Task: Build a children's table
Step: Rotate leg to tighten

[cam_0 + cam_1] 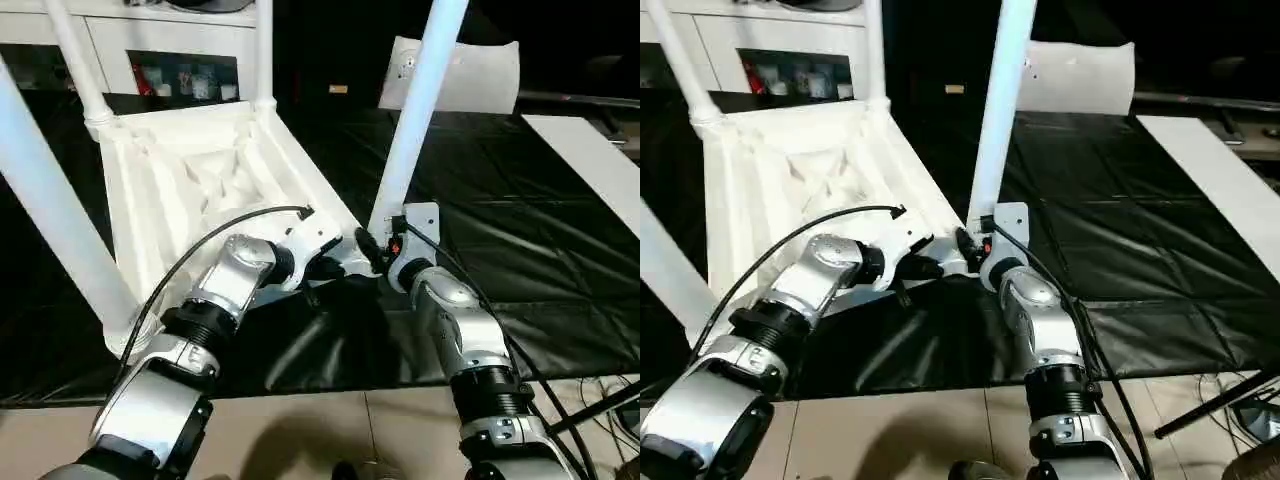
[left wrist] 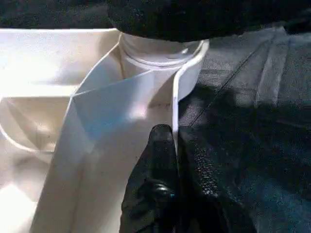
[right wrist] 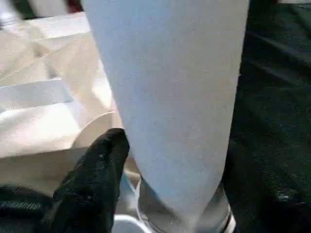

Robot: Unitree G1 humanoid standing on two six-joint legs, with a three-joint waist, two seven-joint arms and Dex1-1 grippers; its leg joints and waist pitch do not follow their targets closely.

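Your tabletop (image 1: 200,190) lies upside down on the black sheet (image 1: 520,250), ribbed underside up. Four legs stand in its corner sockets: one at the near left (image 1: 50,210), one at the far left (image 1: 78,60), one at the far right (image 1: 264,50) and one at the near right corner (image 1: 415,110), which leans a little to the right.

Your left gripper (image 2: 167,145) sits at the near right corner, its fingers (image 2: 155,174) pressed together on the thin side wall of the tabletop, one on each face of the rim, just short of the socket (image 2: 160,53). So it is closed, pinching that edge.

Your right gripper (image 1: 385,262) reaches in from the right to the foot of the near right leg. In the wrist view one black finger (image 3: 97,179) lies against the leg's side, just above the socket collar. You cannot see the other finger, so you cannot tell whether the leg is clamped or the fingers stand loose around it.

A flat white board (image 1: 590,165) lies on the sheet well off to the right, and a white panel (image 1: 470,75) stands behind the near right leg.
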